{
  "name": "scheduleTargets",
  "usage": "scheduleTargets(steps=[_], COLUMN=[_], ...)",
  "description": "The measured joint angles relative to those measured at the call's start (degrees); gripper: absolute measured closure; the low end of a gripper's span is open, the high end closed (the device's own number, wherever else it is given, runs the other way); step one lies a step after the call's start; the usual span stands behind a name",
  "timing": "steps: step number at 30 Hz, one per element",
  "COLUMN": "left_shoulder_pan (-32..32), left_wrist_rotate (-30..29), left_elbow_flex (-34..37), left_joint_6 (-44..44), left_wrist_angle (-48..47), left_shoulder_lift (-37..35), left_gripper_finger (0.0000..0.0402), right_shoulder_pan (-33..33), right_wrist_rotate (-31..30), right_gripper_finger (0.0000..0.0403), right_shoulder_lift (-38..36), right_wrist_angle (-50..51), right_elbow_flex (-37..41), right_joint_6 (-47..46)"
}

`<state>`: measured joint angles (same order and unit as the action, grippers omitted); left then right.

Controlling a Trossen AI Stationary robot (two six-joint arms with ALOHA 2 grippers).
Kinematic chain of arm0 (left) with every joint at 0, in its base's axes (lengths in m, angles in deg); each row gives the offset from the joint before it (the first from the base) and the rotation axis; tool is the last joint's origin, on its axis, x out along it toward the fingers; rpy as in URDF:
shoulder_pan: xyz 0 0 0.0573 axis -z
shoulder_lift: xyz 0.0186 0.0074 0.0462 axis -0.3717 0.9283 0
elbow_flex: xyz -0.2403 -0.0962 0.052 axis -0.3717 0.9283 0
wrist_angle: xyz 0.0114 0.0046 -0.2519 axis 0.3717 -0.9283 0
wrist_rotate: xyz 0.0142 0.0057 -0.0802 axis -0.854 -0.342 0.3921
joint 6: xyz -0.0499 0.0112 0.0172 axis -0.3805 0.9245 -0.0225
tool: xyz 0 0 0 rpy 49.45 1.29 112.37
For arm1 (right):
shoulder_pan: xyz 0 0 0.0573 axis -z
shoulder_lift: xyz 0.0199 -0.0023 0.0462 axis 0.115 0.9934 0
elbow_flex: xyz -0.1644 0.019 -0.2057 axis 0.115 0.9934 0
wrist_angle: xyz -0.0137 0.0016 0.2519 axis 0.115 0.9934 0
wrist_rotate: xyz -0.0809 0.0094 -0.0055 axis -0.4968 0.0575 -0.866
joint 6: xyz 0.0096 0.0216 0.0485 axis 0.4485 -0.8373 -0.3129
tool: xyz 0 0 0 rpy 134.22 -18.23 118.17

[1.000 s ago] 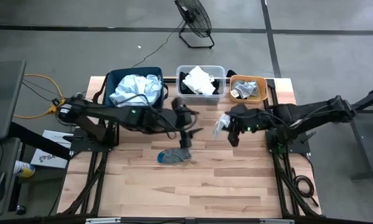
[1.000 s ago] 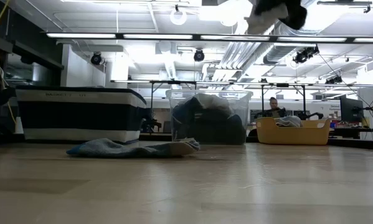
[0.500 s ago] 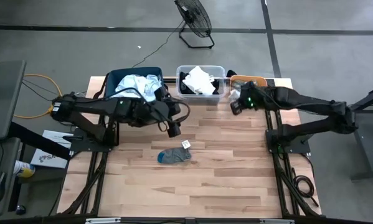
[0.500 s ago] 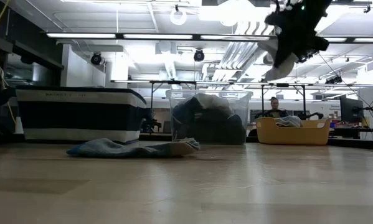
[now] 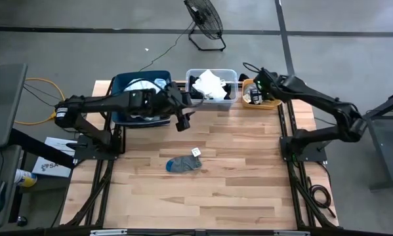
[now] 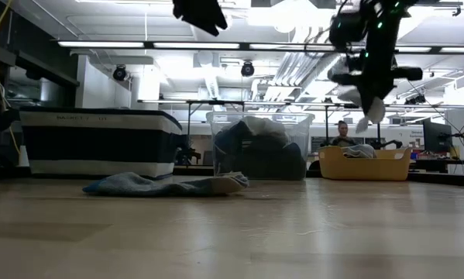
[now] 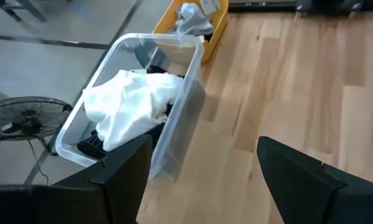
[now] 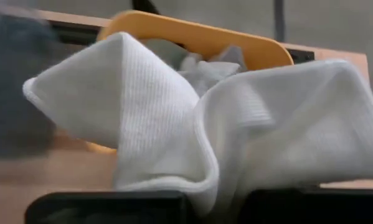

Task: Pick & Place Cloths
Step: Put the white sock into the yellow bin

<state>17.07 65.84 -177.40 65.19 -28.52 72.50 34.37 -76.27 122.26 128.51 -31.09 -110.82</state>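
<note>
Navy fabric bin [image 5: 121, 84]: behind the left arm, pale cloths inside.
Clear tub [image 5: 211, 73]: just beyond the left gripper [image 5: 181, 122], white cloth [image 7: 133, 102] over dark pieces.
Orange tub [image 5: 269, 103]: directly below the right gripper [image 5: 256, 92], grey piece [image 7: 193, 18] inside.
Blue-grey sock [image 5: 184, 164]: flat on the table, well apart from both grippers.
White sock [image 8: 192, 130]: clamped in the right gripper, dangling above the orange tub.
Left gripper: fingers spread, holding nothing.

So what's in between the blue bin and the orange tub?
The clear tub sits between the navy bin and the orange tub, with white and black cloths inside it. The high view shows this best.
</note>
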Motion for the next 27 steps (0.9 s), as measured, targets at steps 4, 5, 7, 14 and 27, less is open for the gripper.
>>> scheduleTargets(steps=[4, 5, 7, 14, 27], left_shoulder_pan=[-3.1, -3.8, -5.3, -9.6, -12.3], left_wrist_rotate=[3.6, 4.7, 6.6, 12.1, 15.0], left_elbow_flex=[0.3, 0.3, 0.3, 0.3, 0.3], left_joint_6=[3.7, 4.5, 5.8, 7.3, 12.6], left_wrist_angle=[0.1, 0.1, 0.1, -0.6, -5.0], left_shoulder_lift=[0.0, 0.0, 0.0, 0.0, 0.0], left_gripper_finger=[0.0115, 0.0115, 0.0115, 0.0115, 0.0115], right_shoulder_pan=[3.1, 3.9, 5.0, 9.8, 12.3], right_wrist_rotate=[-1.4, -2.0, -3.2, -3.5, -3.6], right_gripper_finger=[0.0369, 0.0369, 0.037, 0.0372, 0.0372], right_shoulder_lift=[5.3, 6.7, 9.3, 17.2, 27.7], right_wrist_angle=[-0.7, -1.2, -2.5, -7.7, -7.1], right_elbow_flex=[0.0, 0.0, 0.0, 0.0, 0.0], right_joint_6=[-0.1, -0.1, -0.1, -0.1, -4.3])
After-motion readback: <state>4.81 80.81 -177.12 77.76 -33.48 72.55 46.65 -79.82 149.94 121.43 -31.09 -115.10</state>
